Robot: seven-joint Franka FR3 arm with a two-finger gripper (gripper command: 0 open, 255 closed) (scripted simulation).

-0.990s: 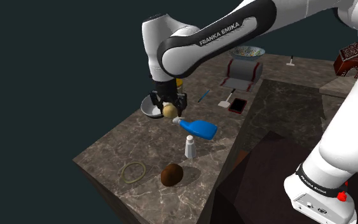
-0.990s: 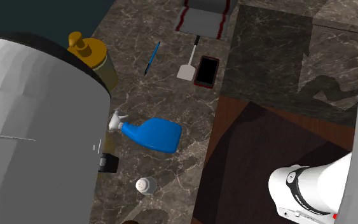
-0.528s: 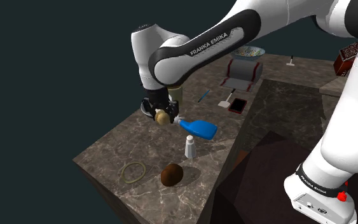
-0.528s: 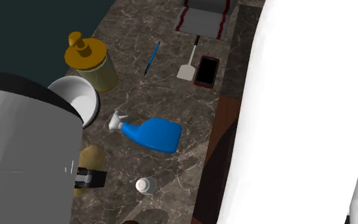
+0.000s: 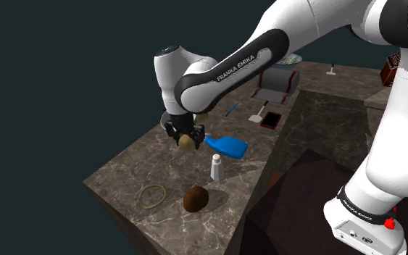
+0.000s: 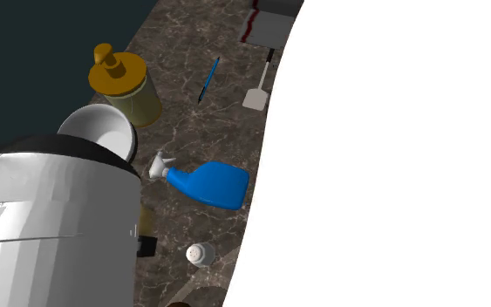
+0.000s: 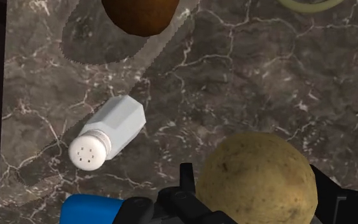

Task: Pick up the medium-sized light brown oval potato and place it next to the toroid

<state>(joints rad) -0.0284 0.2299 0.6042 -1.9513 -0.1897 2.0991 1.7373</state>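
Dark veined stone counter, black void beyond its edge at 9 o'clock in the shoulder view

- Gripper hangs over the counter's far part, fingers pinching the light brown potato from both sides; wrist view shows a black finger against each flank of it
- Potato looks lifted off the stone, not resting on it
- Toroid: a thin olive ring flat on the counter, at about 7 o'clock from the gripper in the shoulder view, well apart from it, near the counter's near edge
- Dark brown ovoid sits just beside the ring at its 3 o'clock
- White shaker upright at 1 o'clock from that ovoid; blue spray bottle lies on its side at 4 o'clock from the gripper, near it
- Second exterior view: white bowl and mustard pump bottle just behind the gripper, outside the likely path

Step in hand, as I judge it: the carry. Grasp done, placing not yet done

Next move calls for: travel toward 7 o'clock, keeping height over the shaker and ovoid, then a descent onto bare stone beside the ring. Its 3 o'clock side is taken, so 12 o'clock looks the better spot. Set down low before spreading the fingers; a round potato may roll toward the nearby edge
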